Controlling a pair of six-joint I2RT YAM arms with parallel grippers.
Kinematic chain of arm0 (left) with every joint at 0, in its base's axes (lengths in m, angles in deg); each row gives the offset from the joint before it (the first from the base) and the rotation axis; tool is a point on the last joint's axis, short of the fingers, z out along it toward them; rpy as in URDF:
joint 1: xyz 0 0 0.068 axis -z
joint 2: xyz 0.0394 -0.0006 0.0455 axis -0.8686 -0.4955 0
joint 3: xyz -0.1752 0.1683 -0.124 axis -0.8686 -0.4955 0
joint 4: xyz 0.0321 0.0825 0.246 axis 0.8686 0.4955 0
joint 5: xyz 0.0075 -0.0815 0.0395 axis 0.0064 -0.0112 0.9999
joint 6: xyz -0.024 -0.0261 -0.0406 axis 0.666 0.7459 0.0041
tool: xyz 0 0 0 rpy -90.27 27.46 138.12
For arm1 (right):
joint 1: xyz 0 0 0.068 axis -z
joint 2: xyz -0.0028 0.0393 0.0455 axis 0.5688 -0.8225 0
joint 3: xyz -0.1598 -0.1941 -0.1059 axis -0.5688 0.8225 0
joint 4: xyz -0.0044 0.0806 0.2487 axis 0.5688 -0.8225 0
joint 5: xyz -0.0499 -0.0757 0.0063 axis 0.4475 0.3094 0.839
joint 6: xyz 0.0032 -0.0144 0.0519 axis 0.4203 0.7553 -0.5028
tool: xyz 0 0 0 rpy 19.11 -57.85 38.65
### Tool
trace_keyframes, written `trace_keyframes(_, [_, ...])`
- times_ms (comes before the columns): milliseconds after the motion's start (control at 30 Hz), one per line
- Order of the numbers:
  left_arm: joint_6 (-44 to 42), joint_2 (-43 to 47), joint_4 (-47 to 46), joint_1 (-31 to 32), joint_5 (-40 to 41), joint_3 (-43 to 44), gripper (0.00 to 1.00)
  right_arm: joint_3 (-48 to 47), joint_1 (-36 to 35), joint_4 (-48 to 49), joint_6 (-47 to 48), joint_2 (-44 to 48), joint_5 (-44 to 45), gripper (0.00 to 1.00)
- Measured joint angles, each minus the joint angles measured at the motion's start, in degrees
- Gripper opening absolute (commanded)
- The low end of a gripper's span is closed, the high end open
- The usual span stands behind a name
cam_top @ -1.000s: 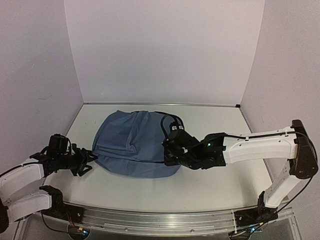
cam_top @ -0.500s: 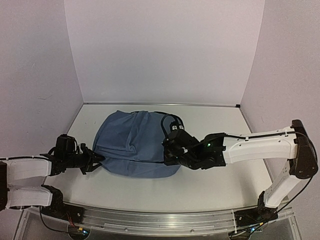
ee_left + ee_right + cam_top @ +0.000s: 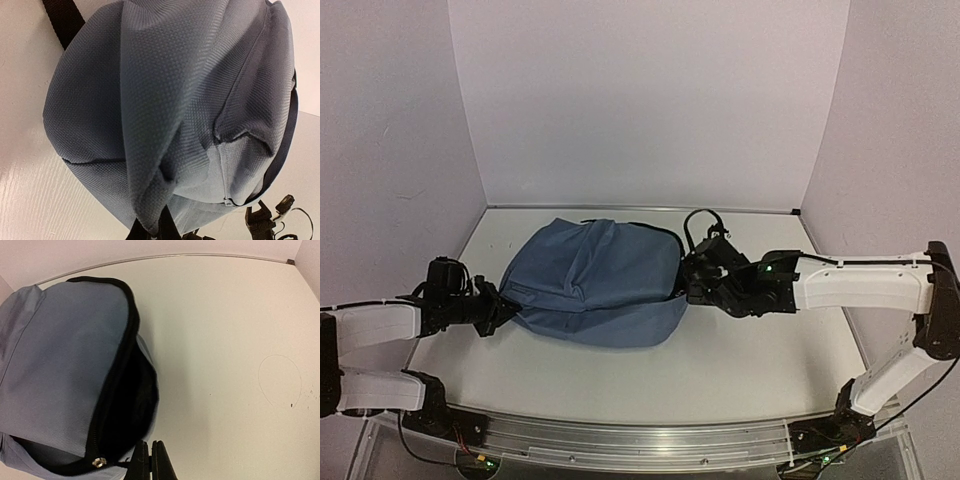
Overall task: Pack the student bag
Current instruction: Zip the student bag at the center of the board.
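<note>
Left gripper, lower left of the top view: clenched on a fabric fold at the left end of the bag. Bag: lies at centre of the table, black zipper toward the right. Right gripper, centre right: jaws pressed together at the bag's right edge, just beside the zipper; whether it grasps anything cannot be told

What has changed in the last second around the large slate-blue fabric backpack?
The left gripper moved right to the large slate-blue fabric backpack and shut on a fold at its left edge. The right gripper, shut at the black zipper, moved right, seemingly drawing that end along and stretching the backpack. The backpack stayed on the white table.
</note>
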Motion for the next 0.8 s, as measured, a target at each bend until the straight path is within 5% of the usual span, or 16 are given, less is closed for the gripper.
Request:
trace_keyframes(267, [-3.4,4.1,4.0,-2.8,-2.2,0.2,0.03,0.1,5.2,3.8,3.1,0.0,-4.0,0.0])
trace_keyframes(333, [-5.7,5.8,7.7,-3.1,-1.7,1.3,0.17,0.1,5.6,4.8,5.1,0.2,-5.8,0.0])
trace_keyframes(433, [-10.4,6.3,17.6,-4.2,1.5,7.7,0.52,0.1,6.2,5.4,9.1,1.0,-8.6,0.0])
trace_keyframes(533, [-15.8,6.3,27.3,-5.3,6.4,17.5,0.7,0.7,7.7,6.3,12.2,2.7,-12.5,0.0])
trace_keyframes(700, [-23.2,6.2,34.6,-1.9,13.1,30.4,0.78,2.8,8.6,8.7,14.5,5.5,-20.0,0.0])
trace_keyframes(800, [-27.2,4.0,35.6,6.5,16.0,36.1,0.78,3.1,8.5,9.4,14.7,6.0,-22.7,0.0])
